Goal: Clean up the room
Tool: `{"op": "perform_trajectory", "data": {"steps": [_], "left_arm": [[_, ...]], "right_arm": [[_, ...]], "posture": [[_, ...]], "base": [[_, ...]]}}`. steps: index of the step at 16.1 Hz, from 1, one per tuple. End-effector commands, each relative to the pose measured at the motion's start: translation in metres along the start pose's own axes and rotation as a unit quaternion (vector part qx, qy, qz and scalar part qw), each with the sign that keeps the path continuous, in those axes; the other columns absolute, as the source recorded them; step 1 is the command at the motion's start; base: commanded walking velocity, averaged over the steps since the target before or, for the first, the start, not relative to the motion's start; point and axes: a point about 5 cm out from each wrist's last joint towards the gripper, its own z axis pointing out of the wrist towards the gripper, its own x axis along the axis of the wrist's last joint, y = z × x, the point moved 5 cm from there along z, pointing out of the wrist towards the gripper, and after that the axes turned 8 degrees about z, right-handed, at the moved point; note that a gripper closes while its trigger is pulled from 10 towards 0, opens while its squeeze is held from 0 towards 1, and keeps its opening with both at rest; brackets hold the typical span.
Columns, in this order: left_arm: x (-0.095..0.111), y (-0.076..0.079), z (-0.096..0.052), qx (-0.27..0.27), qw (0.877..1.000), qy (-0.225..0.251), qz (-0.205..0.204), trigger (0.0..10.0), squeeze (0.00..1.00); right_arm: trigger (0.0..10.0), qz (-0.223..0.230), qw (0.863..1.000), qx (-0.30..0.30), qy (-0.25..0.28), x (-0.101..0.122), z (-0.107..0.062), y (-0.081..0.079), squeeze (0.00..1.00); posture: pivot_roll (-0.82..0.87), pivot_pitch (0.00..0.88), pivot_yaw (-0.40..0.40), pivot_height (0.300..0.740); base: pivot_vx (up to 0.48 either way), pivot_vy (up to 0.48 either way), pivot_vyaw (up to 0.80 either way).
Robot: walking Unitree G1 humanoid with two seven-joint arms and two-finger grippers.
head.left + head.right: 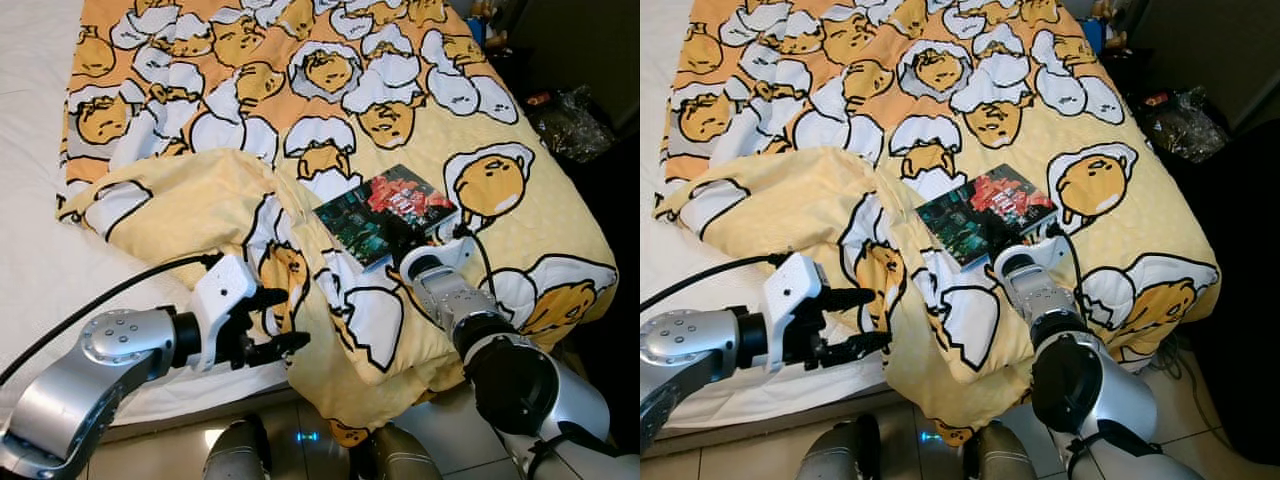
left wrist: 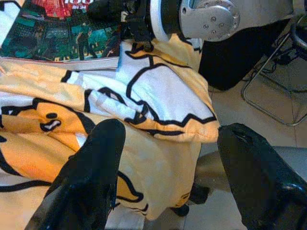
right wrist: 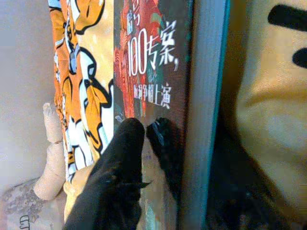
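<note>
A glossy book (image 1: 385, 213) with a dark red and green cover lies on the yellow egg-cartoon blanket (image 1: 350, 100) near the bed's front right. My right gripper (image 1: 410, 250) is at the book's near edge, shut on it. In the right wrist view one black finger (image 3: 117, 167) presses on the cover (image 3: 153, 72); the other is hidden under the book. Left of it, my left gripper (image 1: 298, 318) hangs open at the bed's front edge, its fingers (image 2: 91, 177) spread wide before a folded-over flap of blanket (image 2: 158, 105), touching nothing.
Left of the blanket the white sheet (image 1: 40, 250) lies bare. Dark bags and clutter (image 1: 570, 120) crowd the floor right of the bed. A metal chair frame (image 2: 273, 96) stands on the tiles. The blanket hangs over the bed's front edge above tiled floor (image 1: 440, 420).
</note>
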Motion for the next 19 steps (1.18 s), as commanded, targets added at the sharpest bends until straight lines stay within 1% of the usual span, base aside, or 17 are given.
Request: {"op": "perform_trajectory", "data": {"steps": [1, 2, 3, 5, 6, 7, 8, 10, 11, 12, 13, 14, 15, 16, 17, 18, 19], "left_arm": [[-0.001, 0.001, 0.005, 0.002, 1.000, 0.004, -0.002, 10.0, 0.13], [0.000, -0.001, 0.008, 0.011, 1.000, 0.013, -0.004, 10.0, 0.13], [0.000, -0.001, 0.009, 0.015, 1.000, 0.016, -0.005, 10.0, 0.13], [0.004, -0.013, 0.014, 0.066, 0.997, 0.033, -0.001, 10.0, 0.11], [0.005, -0.015, 0.015, 0.076, 0.996, 0.036, 0.002, 10.0, 0.11], [0.006, -0.018, 0.016, 0.089, 0.995, 0.043, 0.003, 10.0, 0.11], [0.007, -0.028, 0.018, 0.127, 0.990, 0.066, -0.007, 10.0, 0.12], [0.008, -0.043, 0.019, 0.171, 0.982, 0.075, -0.017, 10.0, 0.13], [0.013, -0.054, 0.019, 0.174, 0.979, 0.098, -0.045, 10.0, 0.13], [0.017, -0.058, 0.019, 0.169, 0.977, 0.114, -0.062, 10.0, 0.13], [0.027, -0.066, 0.018, 0.158, 0.971, 0.151, -0.098, 10.0, 0.14], [0.038, -0.073, 0.017, 0.148, 0.964, 0.184, -0.126, 10.0, 0.15], [0.047, -0.078, 0.018, 0.134, 0.957, 0.213, -0.147, 10.0, 0.14], [0.052, -0.080, 0.019, 0.124, 0.953, 0.226, -0.159, 10.0, 0.14], [0.058, -0.083, 0.020, 0.108, 0.948, 0.243, -0.172, 10.0, 0.12], [0.063, -0.084, 0.021, 0.097, 0.945, 0.254, -0.180, 10.0, 0.12], [0.071, -0.085, 0.023, 0.063, 0.938, 0.272, -0.205, 10.0, 0.11]], "right_arm": [[0.0, 0.001, 1.000, 0.014, -0.003, 0.000, 0.002, -0.009, 0.00], [0.0, -0.002, 1.000, 0.022, -0.002, 0.002, 0.002, -0.011, 0.00], [0.0, -0.003, 1.000, 0.025, -0.002, 0.002, 0.002, -0.012, 0.00], [0.0, -0.018, 0.998, 0.060, -0.004, 0.009, 0.002, -0.024, 0.00], [0.0, -0.020, 0.997, 0.070, -0.006, 0.011, 0.002, -0.027, 0.00], [0.0, -0.028, 0.996, 0.079, -0.010, 0.012, 0.001, -0.031, 0.00], [0.0, -0.064, 0.990, 0.121, -0.028, 0.016, -0.002, -0.042, 0.00], [0.0, -0.110, 0.978, 0.168, -0.057, 0.019, -0.007, -0.054, 0.00], [0.0, -0.160, 0.959, 0.215, -0.097, 0.018, -0.015, -0.063, 0.00], [0.0, -0.179, 0.948, 0.235, -0.118, 0.015, -0.020, -0.066, 0.00], [0.0, -0.210, 0.925, 0.273, -0.157, 0.010, -0.028, -0.073, 0.00], [0.0, -0.226, 0.902, 0.311, -0.195, 0.003, -0.038, -0.082, 0.00], [0.0, -0.236, 0.876, 0.349, -0.234, -0.004, -0.049, -0.091, 0.00], [0.0, -0.241, 0.861, 0.369, -0.255, -0.008, -0.056, -0.095, 0.00], [0.0, -0.241, 0.840, 0.396, -0.283, -0.012, -0.066, -0.102, 0.00], [0.0, -0.240, 0.825, 0.414, -0.301, -0.016, -0.073, -0.106, 0.00], [0.0, -0.235, 0.794, 0.447, -0.338, -0.021, -0.088, -0.115, 0.00]], "posture": [[0.11, 0.161, -0.045, 0.740], [0.09, 0.127, -0.046, 0.740], [0.09, 0.127, -0.046, 0.740], [0.06, 0.046, -0.045, 0.740], [0.06, 0.046, -0.045, 0.740], [0.05, 0.024, -0.043, 0.740], [0.03, 0.000, -0.037, 0.740], [0.02, 0.000, -0.040, 0.740], [0.01, 0.000, -0.044, 0.740], [0.01, 0.000, -0.045, 0.740], [0.01, 0.000, -0.045, 0.740], [0.01, 0.000, -0.042, 0.740], [0.01, 0.000, -0.033, 0.740], [0.01, 0.000, -0.033, 0.740], [0.01, 0.000, -0.032, 0.740], [0.01, 0.000, -0.032, 0.740], [0.02, 0.000, -0.027, 0.740]], "base": [[0.000, 0.000, 0.00], [0.000, 0.000, 0.00], [0.000, 0.000, 0.00], [0.000, 0.000, 0.00], [0.000, 0.000, 0.00], [0.000, 0.000, 0.00], [0.000, 0.000, 0.00], [0.000, 0.000, 0.00], [0.000, 0.000, 0.00], [0.000, 0.000, 0.00], [0.000, 0.000, 0.00], [0.000, 0.000, 0.00], [0.000, 0.000, 0.00], [0.000, 0.000, 0.00], [0.000, 0.000, 0.00], [0.000, 0.000, 0.00], [0.000, 0.000, 0.00]]}}
